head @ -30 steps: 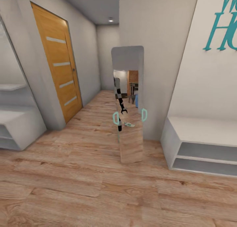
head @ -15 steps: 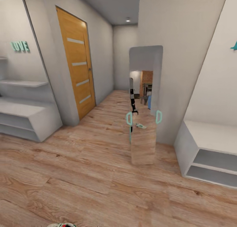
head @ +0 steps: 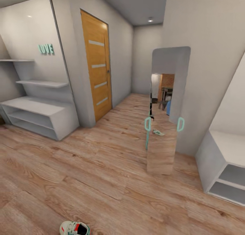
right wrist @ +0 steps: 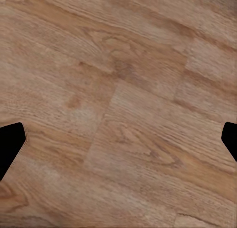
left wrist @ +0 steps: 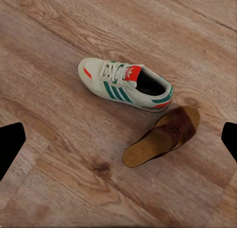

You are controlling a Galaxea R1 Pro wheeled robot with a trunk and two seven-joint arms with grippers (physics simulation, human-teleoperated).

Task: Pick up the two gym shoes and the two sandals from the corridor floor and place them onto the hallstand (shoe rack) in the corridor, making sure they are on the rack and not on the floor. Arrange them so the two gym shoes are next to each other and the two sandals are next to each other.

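My left claw (left wrist: 118, 139) hangs wide open over the floor (left wrist: 54, 188), fingertips (left wrist: 10, 144) far apart at the frame edges, nothing held; right claw (right wrist: 118, 139) is open too, bare planks under it. Below the left claw: one sneaker (left wrist: 123, 84) on its sole, one sandal (left wrist: 160, 139) just beside its heel end, maybe touching, can't tell. So I count one sneaker, one sandal; the other two are unaccounted for. In the head view the sneaker's top (head: 75, 228) now pokes in at the bottom edge. Change: the whole view has swung left, so that's the camera turning, not things moving. The shoe rack (head: 37, 117) with two open shelves has come fully into view at left, nothing on it. Further off: mirror (head: 166, 112), wooden door (head: 97, 75). A second grey bench (head: 221, 160) sits right. Probably lining up for a first pick.
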